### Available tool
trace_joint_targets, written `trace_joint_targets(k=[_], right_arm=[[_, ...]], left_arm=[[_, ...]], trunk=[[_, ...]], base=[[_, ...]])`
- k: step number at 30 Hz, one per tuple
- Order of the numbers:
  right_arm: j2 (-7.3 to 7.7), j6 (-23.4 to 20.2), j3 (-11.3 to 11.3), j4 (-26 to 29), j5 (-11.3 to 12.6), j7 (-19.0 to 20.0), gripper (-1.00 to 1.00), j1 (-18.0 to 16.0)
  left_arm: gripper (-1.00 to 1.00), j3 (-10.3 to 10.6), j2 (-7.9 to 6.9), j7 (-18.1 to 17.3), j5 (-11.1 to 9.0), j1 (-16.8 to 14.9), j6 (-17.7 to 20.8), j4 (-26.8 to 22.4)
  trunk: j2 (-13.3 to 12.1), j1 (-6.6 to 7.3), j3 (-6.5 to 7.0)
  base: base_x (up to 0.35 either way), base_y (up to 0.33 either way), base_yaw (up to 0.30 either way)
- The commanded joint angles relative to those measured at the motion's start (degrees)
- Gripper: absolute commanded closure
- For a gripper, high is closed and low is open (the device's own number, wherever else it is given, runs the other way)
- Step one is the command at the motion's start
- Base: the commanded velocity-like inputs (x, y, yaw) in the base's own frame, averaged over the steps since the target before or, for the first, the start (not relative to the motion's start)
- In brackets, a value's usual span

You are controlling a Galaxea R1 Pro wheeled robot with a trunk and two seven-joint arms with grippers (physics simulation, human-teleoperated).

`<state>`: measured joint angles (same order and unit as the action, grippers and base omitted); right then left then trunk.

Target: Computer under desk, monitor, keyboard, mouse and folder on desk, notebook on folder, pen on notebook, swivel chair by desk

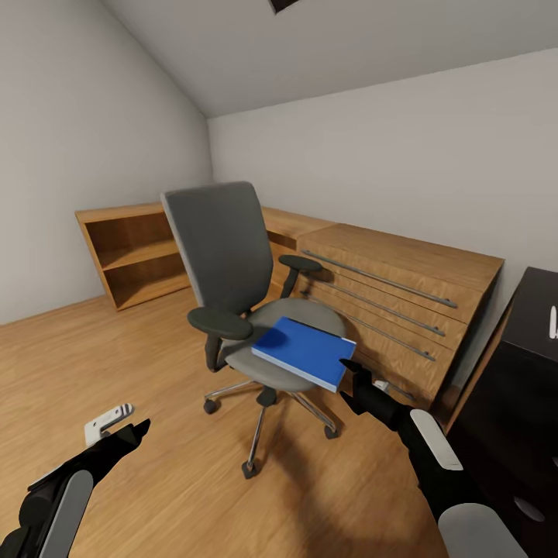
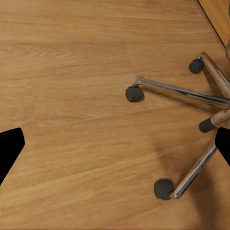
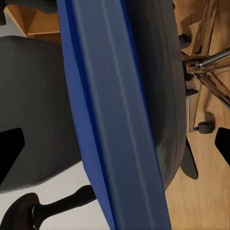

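Observation:
The swivel chair (image 1: 232,256), grey with black armrests and a chrome star base (image 2: 191,96), stands mid-room on the wood floor. The bright blue folder (image 1: 304,351) lies flat on its seat and sticks out over the front edge. My right gripper (image 1: 349,381) is open just in front of that edge. In the right wrist view the folder's edge (image 3: 115,124) runs between the spread fingers of the right gripper (image 3: 120,143). My left gripper (image 1: 128,435) hangs open and empty low over the floor, short of the chair's castors (image 2: 134,93). The black desk (image 1: 535,310) shows at the far right.
A low light-wood drawer cabinet (image 1: 395,298) stands against the wall right behind the chair. A light-wood open shelf (image 1: 139,248) fills the left corner. Bare wood floor (image 1: 116,349) stretches to the left of and in front of the chair.

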<state>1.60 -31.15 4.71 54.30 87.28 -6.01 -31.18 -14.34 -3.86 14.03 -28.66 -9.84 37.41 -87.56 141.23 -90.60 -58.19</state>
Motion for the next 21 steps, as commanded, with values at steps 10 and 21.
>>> trace_joint_targets(k=[10, 21], right_arm=[[-0.14, -0.14, 0.03, 0.01, 0.61, -0.58, -1.0, -0.03], [-0.19, -0.08, -0.04, 0.01, 0.61, -0.58, -1.0, -0.03]], left_arm=[[-1.0, 0.01, -0.03, 0.47, -0.61, -0.01, 0.2, -0.08], [-1.0, 0.0, -0.03, 0.47, -0.62, -0.03, 0.22, -0.07]], trunk=[[0.02, 0.01, -0.06], [0.02, 0.01, -0.06]], base=[[0.001, 0.001, 0.0], [0.0, 0.0, 0.0]])
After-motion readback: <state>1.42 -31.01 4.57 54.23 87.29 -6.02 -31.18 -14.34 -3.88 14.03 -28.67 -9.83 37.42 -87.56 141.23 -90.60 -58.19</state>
